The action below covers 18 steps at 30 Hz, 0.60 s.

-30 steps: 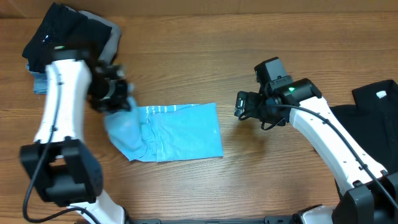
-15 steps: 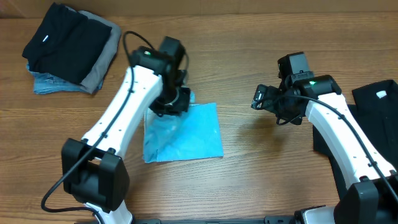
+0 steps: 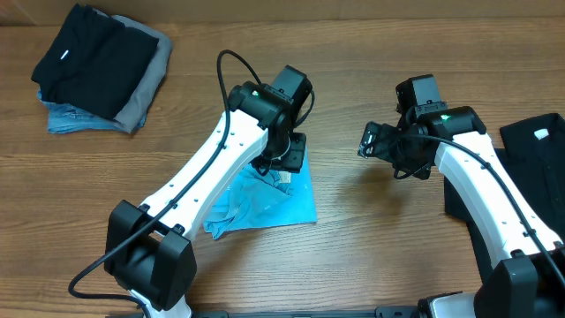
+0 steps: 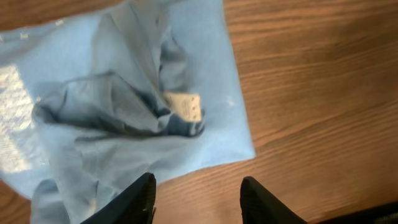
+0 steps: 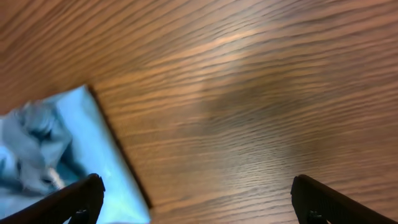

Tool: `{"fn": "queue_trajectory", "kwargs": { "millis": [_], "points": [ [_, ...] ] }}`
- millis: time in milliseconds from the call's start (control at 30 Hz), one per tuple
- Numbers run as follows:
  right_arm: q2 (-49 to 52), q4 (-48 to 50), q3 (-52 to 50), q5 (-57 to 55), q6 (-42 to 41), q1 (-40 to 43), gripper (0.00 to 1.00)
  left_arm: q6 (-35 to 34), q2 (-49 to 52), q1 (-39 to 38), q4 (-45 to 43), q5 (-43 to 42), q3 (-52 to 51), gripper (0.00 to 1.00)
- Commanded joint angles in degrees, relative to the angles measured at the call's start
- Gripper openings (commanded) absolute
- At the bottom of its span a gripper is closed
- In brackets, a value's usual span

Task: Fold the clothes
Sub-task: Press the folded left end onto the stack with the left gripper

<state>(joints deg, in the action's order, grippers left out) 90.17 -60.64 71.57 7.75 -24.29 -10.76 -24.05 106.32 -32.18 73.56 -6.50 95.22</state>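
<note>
The left gripper (image 4: 198, 182) hung open and empty just above the blue T-shirt (image 4: 211, 74), which lay near the middle of the worktop (image 3: 353, 256), toward its front edge. Its upper layer sat bunched around the white label (image 4: 184, 106). A neat fold probably called for pinching that rumpled edge and drawing it flat, square with the right-hand edge. The right gripper (image 5: 196, 183), also open, hovered over bare wood beside the shirt.

Left gripper (image 3: 287, 164) over crumpled light blue T-shirt (image 3: 281, 205), right gripper (image 3: 367, 141) well apart, folded stack (image 3: 99, 69) top left
</note>
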Motion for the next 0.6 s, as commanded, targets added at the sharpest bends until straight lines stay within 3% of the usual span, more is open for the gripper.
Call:
{"fn": "queue_trajectory", "kwargs": {
  "millis": [0, 67, 100, 167, 333, 467, 567],
  "points": [
    [-0.3, 0.3, 0.8, 9.4, 7.5, -0.5, 1.00, 0.9, -1.4, 2.7, 4.5, 5.3, 4.3, 0.49],
    [-0.3, 0.3, 0.8, 12.2, 8.3, -1.2, 1.00, 1.6, -1.4, 4.4, 9.0, 11.8, 5.8, 0.55],
    [-0.3, 0.3, 0.8, 12.7, 8.2, -1.8, 1.00, 1.8, -1.4, 5.4, 10.7, 15.5, 5.9, 0.62],
    [-0.3, 0.3, 0.8, 12.6, 8.2, -3.1, 1.00, 4.0, -1.4, 7.6, 11.8, 18.0, 5.4, 0.62],
    [-0.3, 0.7, 0.8, 12.5, 8.0, -4.2, 1.00, 15.0, -1.3, 10.9, 2.9, 7.3, -3.3, 0.41],
    [-0.3, 0.4, 0.8, 12.4, 8.0, -4.2, 1.00, 15.0, -1.3, 11.4, -5.0, 8.4, -11.6, 0.13],
    [-0.3, 0.0, 0.8, 11.9, 8.0, -4.2, 1.00, 15.1, -1.3, 12.4, -9.4, 8.6, -15.7, 0.04]
  ]
}}
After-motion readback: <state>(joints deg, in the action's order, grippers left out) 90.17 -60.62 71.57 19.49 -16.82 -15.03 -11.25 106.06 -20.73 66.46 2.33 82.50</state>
